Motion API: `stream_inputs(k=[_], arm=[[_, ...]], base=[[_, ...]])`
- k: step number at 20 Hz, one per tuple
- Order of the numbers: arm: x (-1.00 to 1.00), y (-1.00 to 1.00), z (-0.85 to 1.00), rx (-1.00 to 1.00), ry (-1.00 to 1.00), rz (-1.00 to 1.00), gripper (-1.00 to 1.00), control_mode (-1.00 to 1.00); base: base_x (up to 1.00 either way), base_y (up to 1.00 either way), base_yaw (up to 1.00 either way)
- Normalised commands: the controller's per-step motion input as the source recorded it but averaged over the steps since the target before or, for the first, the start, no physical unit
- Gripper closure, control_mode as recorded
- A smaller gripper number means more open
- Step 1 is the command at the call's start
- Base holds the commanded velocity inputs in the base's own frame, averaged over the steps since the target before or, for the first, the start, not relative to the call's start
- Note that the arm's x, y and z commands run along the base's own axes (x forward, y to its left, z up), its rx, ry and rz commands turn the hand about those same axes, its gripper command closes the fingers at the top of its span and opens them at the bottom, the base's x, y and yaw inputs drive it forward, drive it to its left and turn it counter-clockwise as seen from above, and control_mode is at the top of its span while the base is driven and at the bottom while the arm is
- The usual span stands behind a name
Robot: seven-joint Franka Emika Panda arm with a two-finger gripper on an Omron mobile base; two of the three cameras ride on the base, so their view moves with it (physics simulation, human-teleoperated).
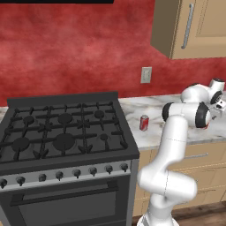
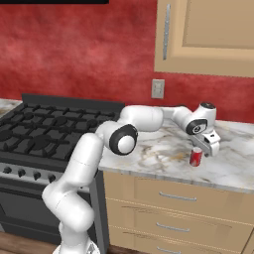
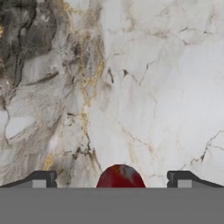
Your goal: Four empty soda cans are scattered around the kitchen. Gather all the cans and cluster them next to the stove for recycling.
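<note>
Hovering pincer: the pincer [image 2: 207,147] hangs over the marble bench [image 2: 163,154], out to the right of the stove [image 1: 62,132], pointing down at a red soda can [image 2: 196,157]
Pincer state: spread wide, not holding anything; in the hand view the two dark fingertips [image 3: 41,178] sit well apart with the red can [image 3: 120,176] between them, low in the picture, and I can't tell if either tip touches it
Can under the hand: upright on the bench near the front edge, silver top, just below the pincer in the right base view; in the left base view the arm's elbow mostly covers it
Second can: another red soda can [image 1: 144,122] with white markings stands upright on the bench just beside the stove's right edge, apart from the first one
Stove: wide black gas range, iron grates on top, row of knobs along the front, oven door with a handle below
Arm: white, comes up from the floor in front of the drawers [image 2: 173,198] and bends over the bench toward the right
Background: red wall with a wall socket [image 1: 146,74], tan upper cabinet [image 1: 190,26] with a metal handle
</note>
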Motion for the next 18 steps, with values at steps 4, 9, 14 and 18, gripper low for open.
stream_inputs(k=[4,9,14,18], arm=[[0.0,0.07,0.0,0.0,0.05,0.0,-1.0,-1.0],[0.0,0.07,0.0,0.0,0.06,0.0,-1.0,-1.0],[0.0,0.02,-0.05,0.0,0.1,0.0,-1.0,-1.0],[0.0,0.0,-0.08,0.01,0.07,0.0,-1.0,-1.0]], base=[[0.0,0.0,0.0],[0.0,0.0,0.0],[0.0,0.0,0.0],[0.0,0.0,0.0]])
